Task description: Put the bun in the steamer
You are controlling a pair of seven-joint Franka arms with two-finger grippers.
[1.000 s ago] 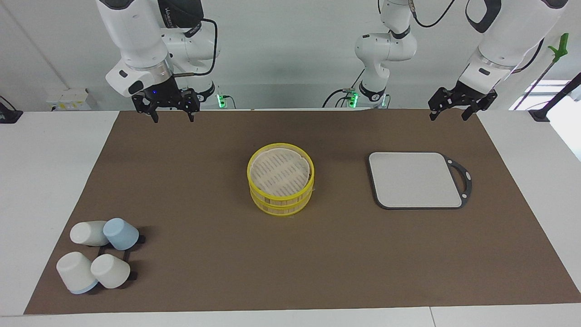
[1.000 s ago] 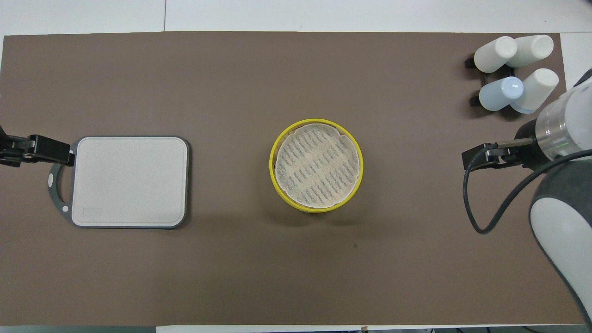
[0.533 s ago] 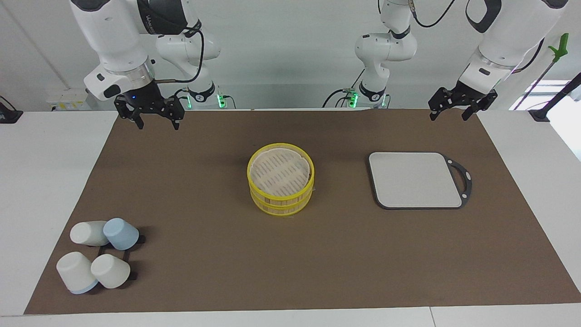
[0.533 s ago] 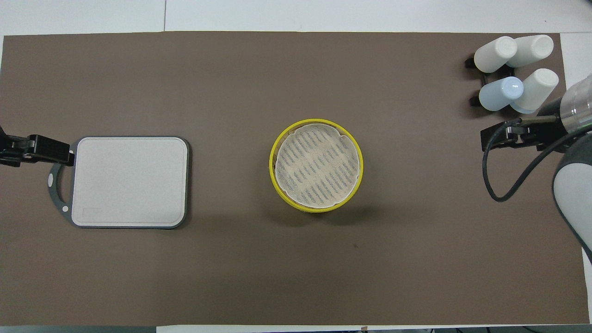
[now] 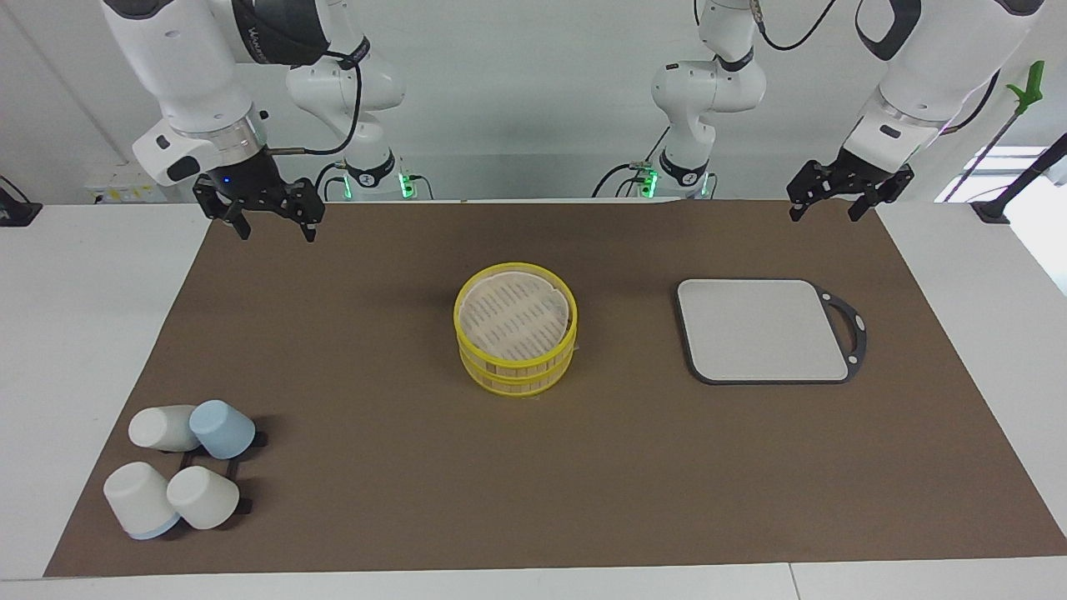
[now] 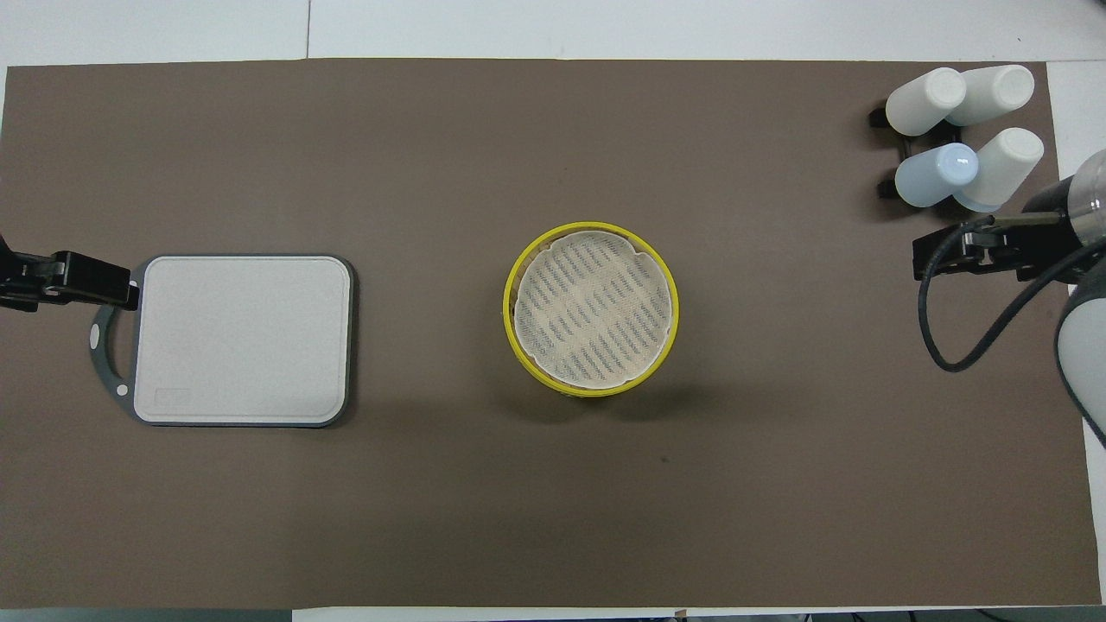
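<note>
Both arms are glossy white rounded shells with black joint bands — the right arm (image 5: 179, 58) has some white lettering on its black band, can't quite read it. Black cables loop off each wrist. Grippers are all-black linkwork — right gripper (image 5: 271, 229), left gripper (image 5: 824, 212). Green lights glow at the bases.

A brown mat (image 5: 400, 500) covers my table. A grey board (image 5: 760, 328) with a dark handle loop lies toward my left arm's end. Three white cups (image 5: 200, 497) and one blue cup (image 5: 222, 428) cluster at my right arm's end, tipped over a black rack (image 5: 242, 505).
</note>
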